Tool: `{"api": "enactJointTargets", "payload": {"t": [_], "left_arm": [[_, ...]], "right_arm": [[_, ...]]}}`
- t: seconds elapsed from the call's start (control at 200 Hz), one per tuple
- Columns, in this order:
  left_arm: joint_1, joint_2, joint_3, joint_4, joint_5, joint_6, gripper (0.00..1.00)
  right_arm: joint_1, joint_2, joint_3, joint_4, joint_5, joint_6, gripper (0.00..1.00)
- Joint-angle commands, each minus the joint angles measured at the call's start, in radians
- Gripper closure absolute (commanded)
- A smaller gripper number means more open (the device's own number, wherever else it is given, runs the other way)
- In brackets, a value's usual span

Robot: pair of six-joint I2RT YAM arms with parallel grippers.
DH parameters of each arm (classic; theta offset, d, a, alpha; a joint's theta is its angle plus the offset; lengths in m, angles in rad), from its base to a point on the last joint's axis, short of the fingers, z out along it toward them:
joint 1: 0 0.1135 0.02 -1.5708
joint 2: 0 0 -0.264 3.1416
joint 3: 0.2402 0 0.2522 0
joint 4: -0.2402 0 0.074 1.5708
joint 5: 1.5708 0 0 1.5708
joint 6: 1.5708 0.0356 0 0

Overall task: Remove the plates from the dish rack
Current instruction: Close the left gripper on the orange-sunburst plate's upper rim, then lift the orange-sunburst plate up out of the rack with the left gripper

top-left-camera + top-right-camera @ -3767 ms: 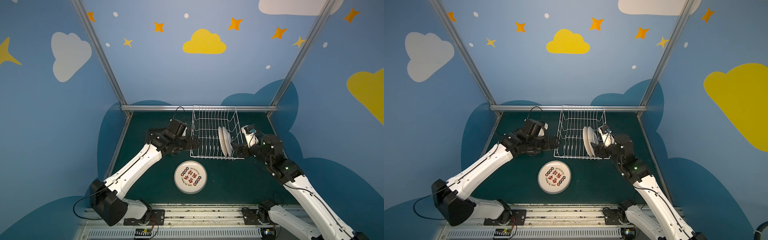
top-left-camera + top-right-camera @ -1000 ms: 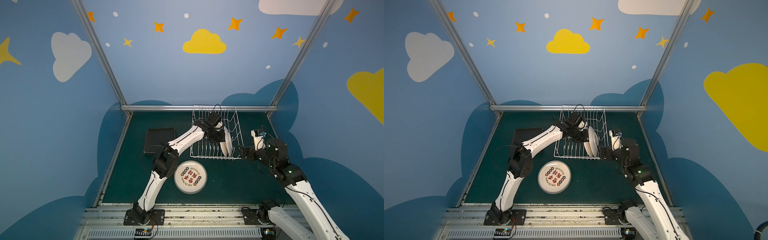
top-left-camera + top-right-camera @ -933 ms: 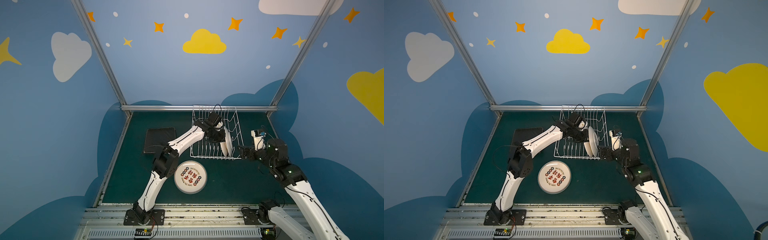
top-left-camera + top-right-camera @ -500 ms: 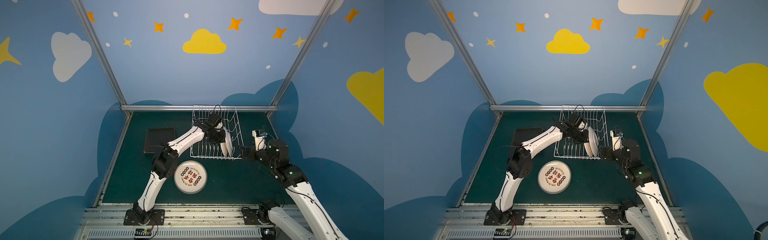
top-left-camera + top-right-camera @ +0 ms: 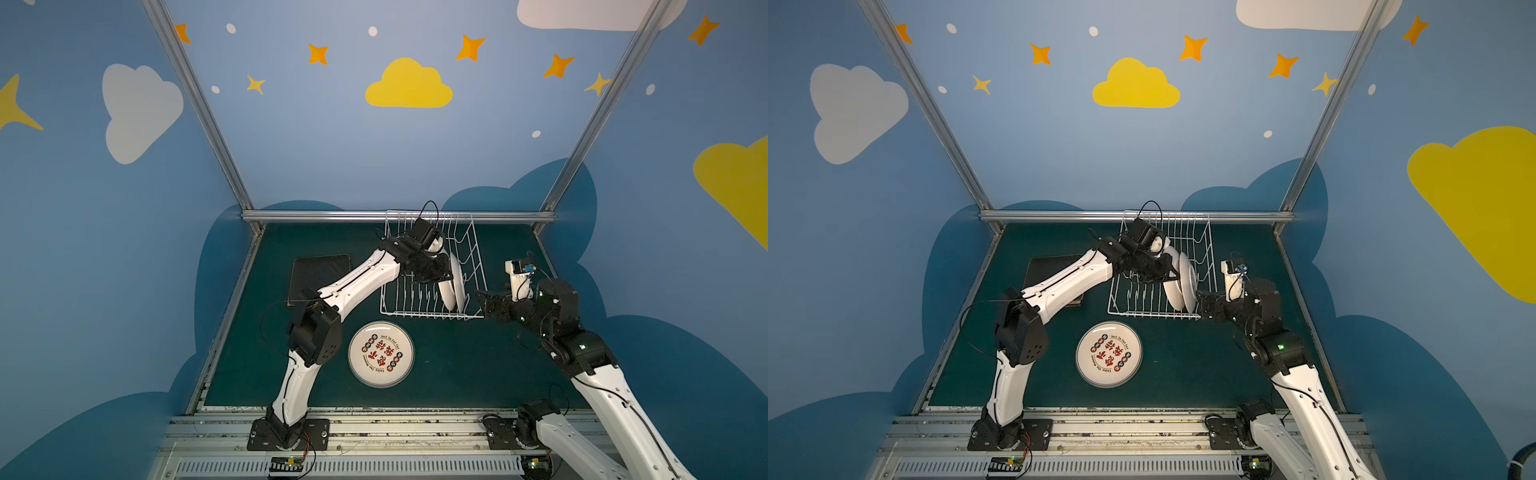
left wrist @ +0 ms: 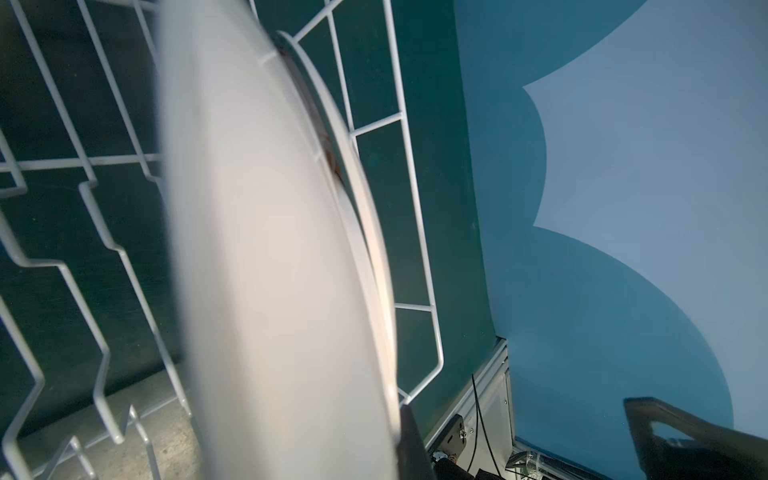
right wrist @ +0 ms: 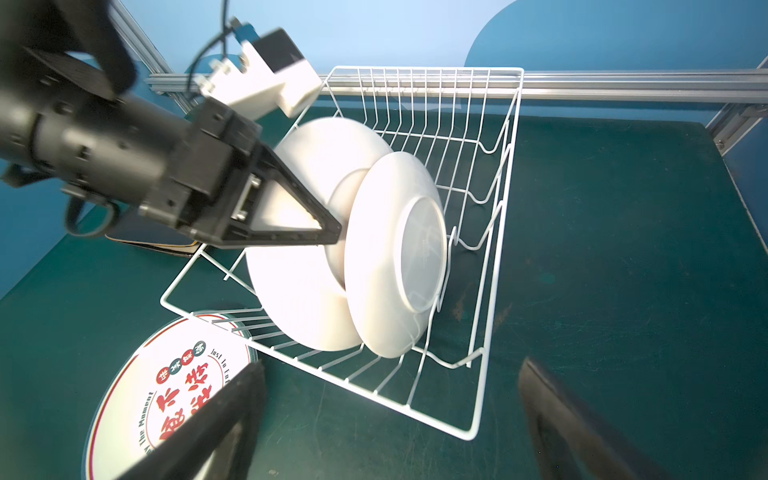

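Observation:
Two round white plates stand on edge near the front right of the white wire dish rack (image 5: pixel 432 249) (image 5: pixel 1158 307) (image 7: pixel 490 174). My left gripper (image 5: pixel 444 277) (image 5: pixel 1170 272) (image 7: pixel 332 237) reaches in from the left and is shut on the rim of the left plate (image 5: pixel 445 296) (image 5: pixel 1172 297) (image 7: pixel 299 299) (image 6: pixel 270 270). The right plate (image 5: pixel 458 282) (image 5: pixel 1188 286) (image 7: pixel 395 257) (image 6: pixel 368 216) leans just behind it. My right gripper (image 5: pixel 482 301) (image 5: pixel 1201 308) (image 7: pixel 392 365) hangs open just outside the rack's front right corner, holding nothing.
A round white plate with a red printed centre (image 5: pixel 381 354) (image 5: pixel 1108 354) (image 7: pixel 166 395) lies flat on the green mat in front of the rack. A black square plate (image 5: pixel 318 272) (image 5: pixel 1050 268) lies left of the rack. An aluminium rail (image 5: pixel 399 216) runs behind the rack.
My left gripper has closed on the left plate's rim. Both arms have hardly moved in the last second. Earlier, the left arm came from left of the rack, where the black plate now lies.

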Motion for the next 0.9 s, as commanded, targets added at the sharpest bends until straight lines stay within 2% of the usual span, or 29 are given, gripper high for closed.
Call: {"api": "enactJointTargets", "payload": {"t": [0.0, 0.21, 0.38, 0.896], "left_arm": [[0.006, -0.065, -0.010, -0.026, -0.013, 0.027, 0.97], [0.011, -0.113, -0.061, -0.024, -0.021, 0.033, 0.97], [0.022, -0.157, -0.103, 0.020, 0.016, 0.012, 0.97], [0.051, -0.255, -0.173, 0.000, -0.015, 0.034, 0.97]], "right_arm": [[-0.004, -0.011, -0.001, 0.028, 0.002, 0.021, 0.05], [-0.004, -0.008, 0.008, 0.031, -0.003, 0.029, 0.05], [-0.004, -0.008, 0.014, 0.029, -0.007, 0.031, 0.05], [-0.003, 0.003, 0.027, 0.037, -0.018, 0.058, 0.05]]}}
